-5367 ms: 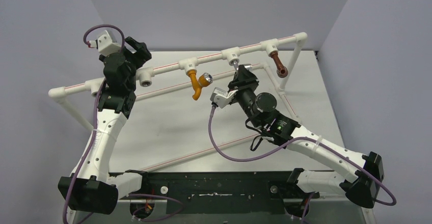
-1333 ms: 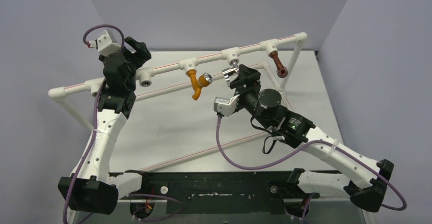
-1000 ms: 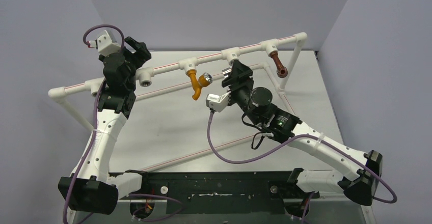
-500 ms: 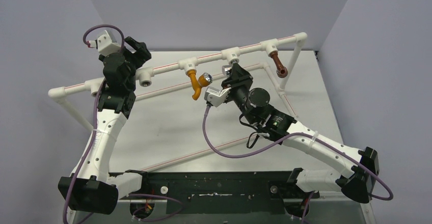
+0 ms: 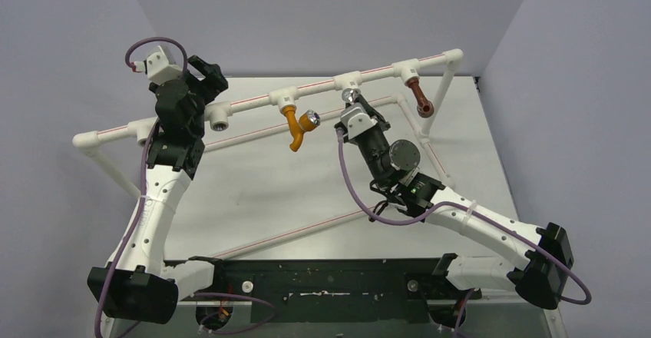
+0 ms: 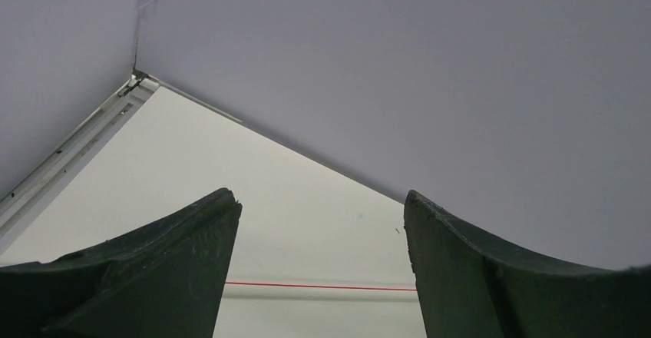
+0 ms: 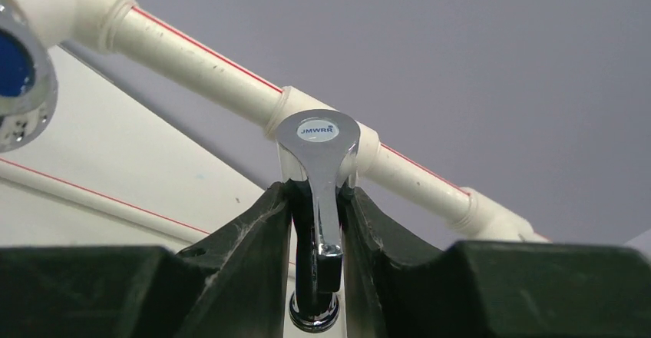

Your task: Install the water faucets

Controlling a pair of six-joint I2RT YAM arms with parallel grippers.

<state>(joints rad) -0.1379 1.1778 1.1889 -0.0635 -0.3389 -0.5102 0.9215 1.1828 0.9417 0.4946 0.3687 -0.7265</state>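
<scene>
My right gripper [image 5: 354, 109] is shut on the shiny silver faucet [image 5: 351, 96], holding it against the middle tee [image 5: 347, 83] of the raised white pipe. In the right wrist view the fingertips [image 7: 280, 207] clamp the faucet's lever handle [image 7: 319, 161] in front of the tee [image 7: 367, 154]; my right gripper [image 7: 316, 200] hides the joint. The orange faucet [image 5: 294, 129] with chrome knob [image 5: 312, 116] hangs from the tee to the left. The brown faucet [image 5: 419, 97] hangs from the right tee. My left gripper [image 5: 206, 73] is open and empty at the back left, also in its wrist view [image 6: 318, 207].
A bare tee socket [image 5: 221, 125] faces forward on the left pipe section beside my left arm. The white pipe frame [image 5: 253, 132] runs across the table, with legs at both ends. A red-striped pipe [image 6: 322, 287] lies below my left fingers. Grey walls close in behind.
My right wrist has rolled so its camera block swung from the left side to the top, and the silver faucet is still at the middle tee. The left arm has not moved.
</scene>
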